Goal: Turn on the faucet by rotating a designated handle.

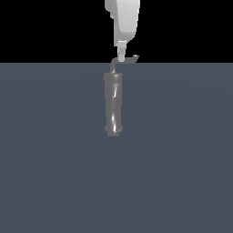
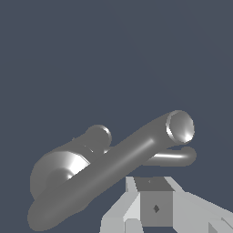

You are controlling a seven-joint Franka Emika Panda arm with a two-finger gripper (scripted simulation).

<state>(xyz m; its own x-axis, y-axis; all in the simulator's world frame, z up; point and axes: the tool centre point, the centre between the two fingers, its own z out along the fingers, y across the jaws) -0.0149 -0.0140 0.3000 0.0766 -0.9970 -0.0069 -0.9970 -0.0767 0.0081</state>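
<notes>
You have the faucet [image 1: 113,103] upright mid-floor, the gripper [image 1: 121,57] right down at its handle [image 1: 129,59]. I cannot tell whether the jaws are parted or closed. Expect rigid, slick metal (glossy throughout); push near the hooked tip for leverage.

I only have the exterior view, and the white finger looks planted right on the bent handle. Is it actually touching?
Observer: Not that the wrist view shows. There, a thin strip of floor separates the fingers from the handle, and the rod lies beyond the fingertips, not between them.
Operator: Where does the hooked tip point from that angle?
Observer: It curls back toward the ringed end of the faucet, stopping just beside that rim.
</notes>
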